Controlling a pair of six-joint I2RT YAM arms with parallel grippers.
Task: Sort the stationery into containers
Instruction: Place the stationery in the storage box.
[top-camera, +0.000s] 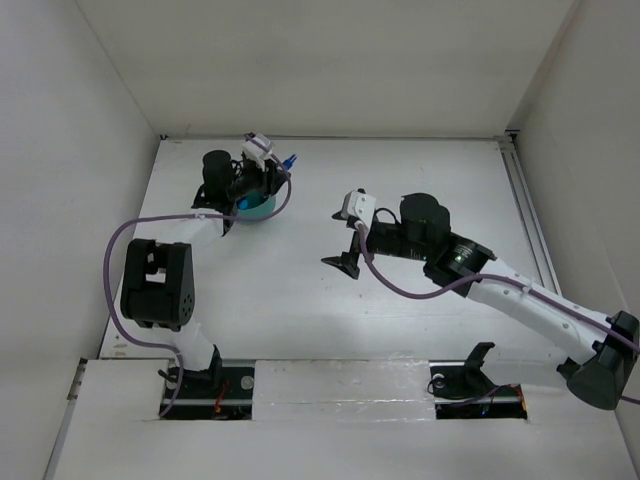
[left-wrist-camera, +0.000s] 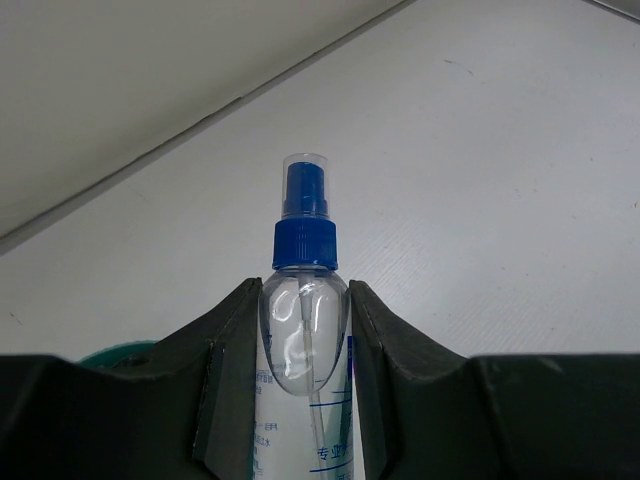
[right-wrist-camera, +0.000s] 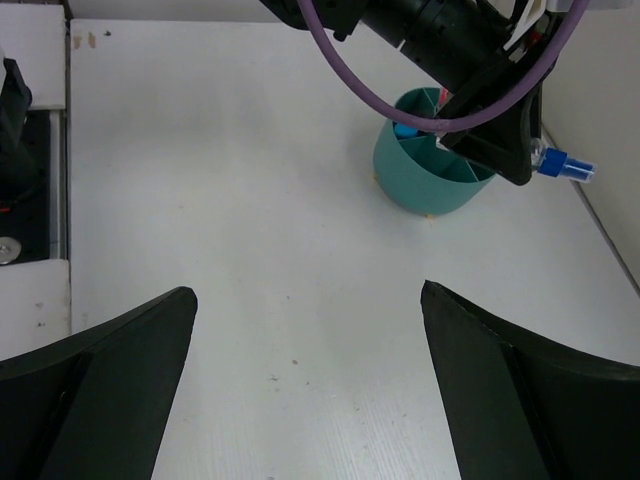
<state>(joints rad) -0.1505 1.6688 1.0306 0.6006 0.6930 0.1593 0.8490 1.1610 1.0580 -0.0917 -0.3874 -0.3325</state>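
Observation:
My left gripper (top-camera: 272, 172) is shut on the clear-blue tube (left-wrist-camera: 303, 215), a clear spray bottle with a blue top, gripped at its shoulder between both fingers (left-wrist-camera: 225, 350). It hangs over the round teal tub (top-camera: 256, 206) at the far left, its blue top (top-camera: 290, 160) pointing right. The tub's rim shows in the left wrist view (left-wrist-camera: 115, 352) and its dividers in the right wrist view (right-wrist-camera: 430, 178), with a blue item (right-wrist-camera: 405, 129) inside and the tube's top (right-wrist-camera: 563, 165) beside it. My right gripper (top-camera: 345, 262) is open and empty mid-table (right-wrist-camera: 308, 300). Other stationery is not visible.
White walls enclose the table on three sides; the tub stands near the back left corner. The left arm's purple cable (right-wrist-camera: 400, 115) loops over the tub. The arm bases (top-camera: 200, 385) sit at the near edge.

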